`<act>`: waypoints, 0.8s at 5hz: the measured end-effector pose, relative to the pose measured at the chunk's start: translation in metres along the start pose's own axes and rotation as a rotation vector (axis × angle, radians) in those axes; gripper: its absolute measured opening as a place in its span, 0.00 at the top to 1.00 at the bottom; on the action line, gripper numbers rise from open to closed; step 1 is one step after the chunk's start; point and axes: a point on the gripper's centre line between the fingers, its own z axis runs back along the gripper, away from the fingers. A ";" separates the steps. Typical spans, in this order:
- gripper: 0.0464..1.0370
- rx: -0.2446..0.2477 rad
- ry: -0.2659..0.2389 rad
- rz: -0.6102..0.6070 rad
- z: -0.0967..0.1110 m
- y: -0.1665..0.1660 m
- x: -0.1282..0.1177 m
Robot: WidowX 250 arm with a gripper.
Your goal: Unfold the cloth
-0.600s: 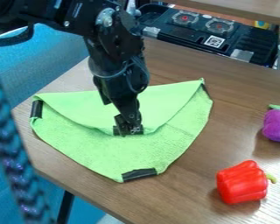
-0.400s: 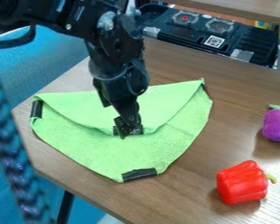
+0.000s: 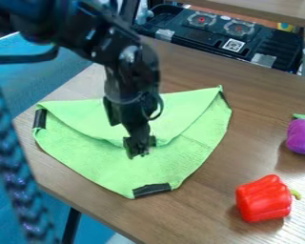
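The gripper (image 3: 137,153) hangs down over the middle of the green cloth (image 3: 123,168), at the free edge of its folded-over flap. The cloth lies on the wooden table with its far part folded toward the camera, making a curved edge across the middle. Black tape marks its left corner, its near corner and its right corner. A dark patch at the flap's edge shows partly behind the gripper. The gripper is open and does not hold the flap.
A red toy pepper (image 3: 264,198) lies right of the cloth's near corner. A purple toy eggplant (image 3: 301,136) is at the right edge. Beyond the table's far edge sits a black toy stove (image 3: 228,34). A blue braided strand (image 3: 16,176) hangs at the left foreground.
The gripper has shifted slightly toward the camera, and the upper arm has swung lower and to the right. The cloth looks the same.
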 end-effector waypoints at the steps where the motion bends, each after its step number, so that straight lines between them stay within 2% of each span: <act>1: 0.04 0.051 0.002 -0.004 -0.014 0.005 0.002; 2: 0.04 0.075 0.017 -0.010 -0.026 0.007 0.001; 4: 0.04 0.096 0.025 -0.014 -0.034 0.008 0.005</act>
